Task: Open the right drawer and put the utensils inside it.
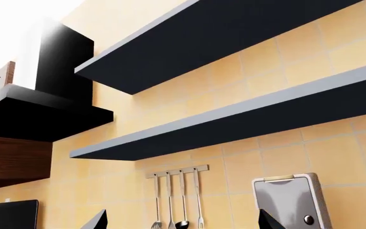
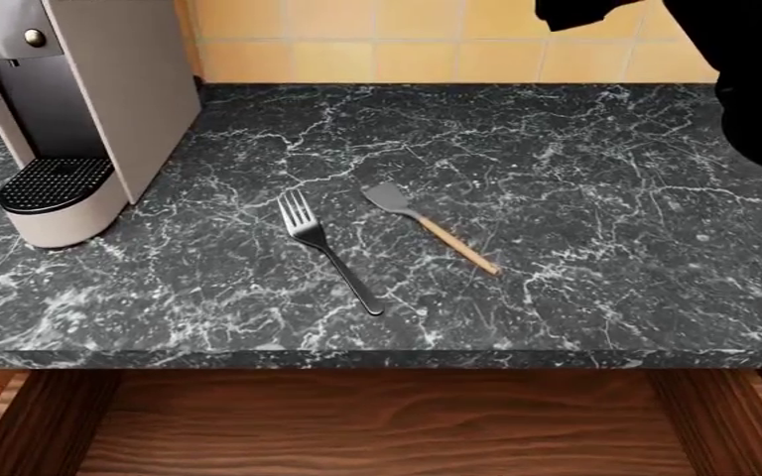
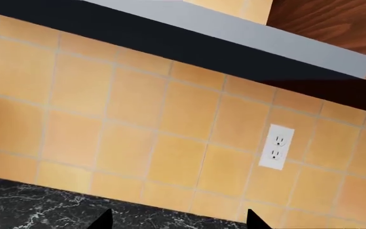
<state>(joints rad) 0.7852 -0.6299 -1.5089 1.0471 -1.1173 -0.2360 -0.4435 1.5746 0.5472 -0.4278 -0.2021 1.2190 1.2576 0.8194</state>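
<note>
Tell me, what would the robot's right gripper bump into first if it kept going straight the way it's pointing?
Probably the tiled wall. The right gripper points at the yellow tiles just above the marble counter, left of the white outlet. Nothing shows in between, though depth is hard to judge.

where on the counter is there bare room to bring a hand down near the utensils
The counter is bare right of the spatula, out to the dark arm at the far right corner, and behind both utensils up to the tiled wall. The strip between the fork and the coffee machine is also free. It is tight between fork and spatula. The open drawer below looks bare.
</note>
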